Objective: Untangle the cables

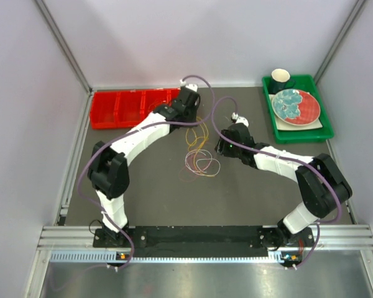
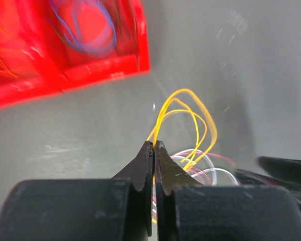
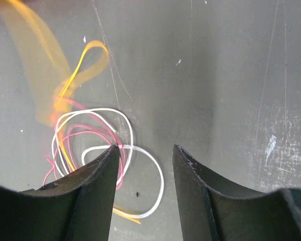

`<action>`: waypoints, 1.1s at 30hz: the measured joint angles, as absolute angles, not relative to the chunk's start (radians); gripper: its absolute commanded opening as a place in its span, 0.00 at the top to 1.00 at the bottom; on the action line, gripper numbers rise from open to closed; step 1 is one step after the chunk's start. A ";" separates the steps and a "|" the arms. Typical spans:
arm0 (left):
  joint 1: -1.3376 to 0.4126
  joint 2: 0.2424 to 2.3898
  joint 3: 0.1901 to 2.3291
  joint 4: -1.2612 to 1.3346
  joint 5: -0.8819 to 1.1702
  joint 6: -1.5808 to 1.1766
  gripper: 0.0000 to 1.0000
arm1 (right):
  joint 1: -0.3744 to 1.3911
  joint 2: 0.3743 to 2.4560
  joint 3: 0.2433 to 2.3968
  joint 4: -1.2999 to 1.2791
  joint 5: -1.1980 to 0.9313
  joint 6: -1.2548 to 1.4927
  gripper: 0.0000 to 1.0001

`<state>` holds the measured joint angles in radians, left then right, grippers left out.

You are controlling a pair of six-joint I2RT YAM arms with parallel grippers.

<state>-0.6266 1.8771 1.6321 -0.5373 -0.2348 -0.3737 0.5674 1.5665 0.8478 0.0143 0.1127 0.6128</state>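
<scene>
Left gripper (image 2: pixel 154 150) pinches a yellow cable (image 2: pixel 183 91), seemingly to free it — right gripper (image 3: pixel 143 160), spread, hovers over the white cable (image 3: pixel 98 109).

Cables (image 1: pixel 201 162) in yellow, orange, pink and white; bin (image 1: pixel 127 107) red; tray (image 1: pixel 301 136) green; plate (image 1: pixel 295 105) red, blotched with teal.

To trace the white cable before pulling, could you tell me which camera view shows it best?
The right wrist view: the white cable lies in sharp focus, its loops traceable nearly whole. The left wrist view shows only a few arcs of it. The top external view shows a small tangle, white easy to pick out.
</scene>
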 measured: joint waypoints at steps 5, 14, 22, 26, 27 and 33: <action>-0.626 1.795 1.830 -0.599 -0.268 -0.336 1.00 | 0.567 1.567 0.847 0.014 0.127 0.614 0.53; -0.627 1.542 1.901 -0.531 -0.308 -0.311 1.00 | 0.567 1.567 0.847 0.014 0.139 0.622 0.53; -0.627 1.431 1.634 -0.491 -0.336 -0.319 1.00 | 0.567 1.567 0.847 0.014 0.139 0.622 0.53; -0.624 1.431 1.530 -0.501 -0.350 -0.324 1.00 | 0.567 1.567 0.847 0.014 0.139 0.622 0.53; -0.621 1.429 1.512 -0.501 -0.355 -0.326 1.00 | 0.567 1.567 0.847 0.014 0.139 0.622 0.53; -0.566 1.393 1.459 -0.500 -0.351 -0.345 1.00 | 0.567 1.567 0.847 0.014 0.139 0.622 0.53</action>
<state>-0.5663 1.3933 1.4590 -0.4999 -0.3508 -0.3454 0.5674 1.5665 0.8474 0.0135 0.1387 0.6220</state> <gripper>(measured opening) 0.012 0.471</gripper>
